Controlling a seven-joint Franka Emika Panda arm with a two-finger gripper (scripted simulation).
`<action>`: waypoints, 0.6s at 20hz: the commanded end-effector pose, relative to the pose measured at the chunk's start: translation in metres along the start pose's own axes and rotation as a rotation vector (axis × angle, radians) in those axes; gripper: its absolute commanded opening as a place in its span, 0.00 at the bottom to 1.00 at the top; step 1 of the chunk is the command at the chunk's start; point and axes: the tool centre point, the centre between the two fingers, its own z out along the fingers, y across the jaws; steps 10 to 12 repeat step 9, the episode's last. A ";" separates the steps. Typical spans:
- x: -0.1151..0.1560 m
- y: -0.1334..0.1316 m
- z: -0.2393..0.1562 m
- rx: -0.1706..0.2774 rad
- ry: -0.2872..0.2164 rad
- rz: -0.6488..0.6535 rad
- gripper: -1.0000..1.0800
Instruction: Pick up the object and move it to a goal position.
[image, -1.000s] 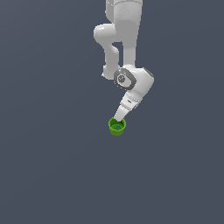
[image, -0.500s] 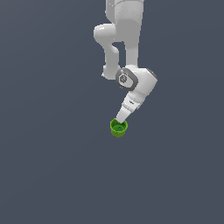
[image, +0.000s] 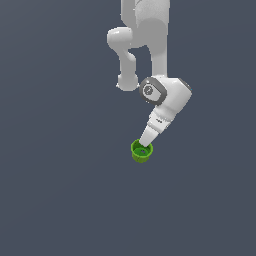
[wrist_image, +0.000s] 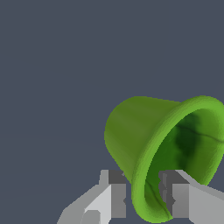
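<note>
cups: 1 (image: 141, 151) | arms: 1 (image: 165, 97) | other items: apparently 0

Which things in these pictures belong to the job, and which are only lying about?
Belonging to the job:
- green cup, its rim pinched between the two fingers
- claw, shut on the cup's rim

Only lying about:
- nothing else is visible; only the plain dark grey background

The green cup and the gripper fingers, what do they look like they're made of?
The cup looks like smooth matte plastic: one even bright green, soft shading, no sharp glints, a rounded thick rim and a darker inside. As a render, that's only a guess. The gripper fingers look like hard grey pads on white, satin-finished bodies, plastic or painted metal. They pinch the cup's wall, one pad outside, one inside.
</note>
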 end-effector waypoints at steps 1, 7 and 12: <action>0.007 0.008 -0.005 -0.001 0.001 0.001 0.00; 0.015 0.016 -0.009 -0.003 -0.001 0.001 0.00; 0.015 0.017 -0.008 -0.004 -0.001 0.001 0.00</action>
